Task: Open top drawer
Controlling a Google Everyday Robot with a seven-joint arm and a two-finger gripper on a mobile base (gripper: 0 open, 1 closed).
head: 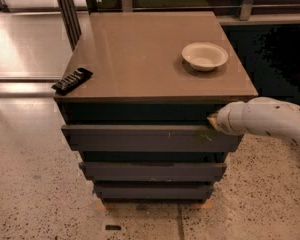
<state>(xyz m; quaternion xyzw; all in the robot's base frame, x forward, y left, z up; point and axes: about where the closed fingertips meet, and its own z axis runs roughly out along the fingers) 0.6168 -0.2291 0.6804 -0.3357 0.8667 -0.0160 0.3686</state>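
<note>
The gripper point(214, 122) is held against the upper edge of the top drawer point(150, 138), at its right end, probably to hook it outward; whether anything is gripped cannot be told.

The white arm's gripper point(212, 121) sits at the right end of the wide dark grey-olive top drawer point(140, 138), at the shadowed slot under the overhanging brown tabletop point(140, 59) (a low gap running the panel's full width). Open speckled floor point(35, 194) lies in front.
</note>
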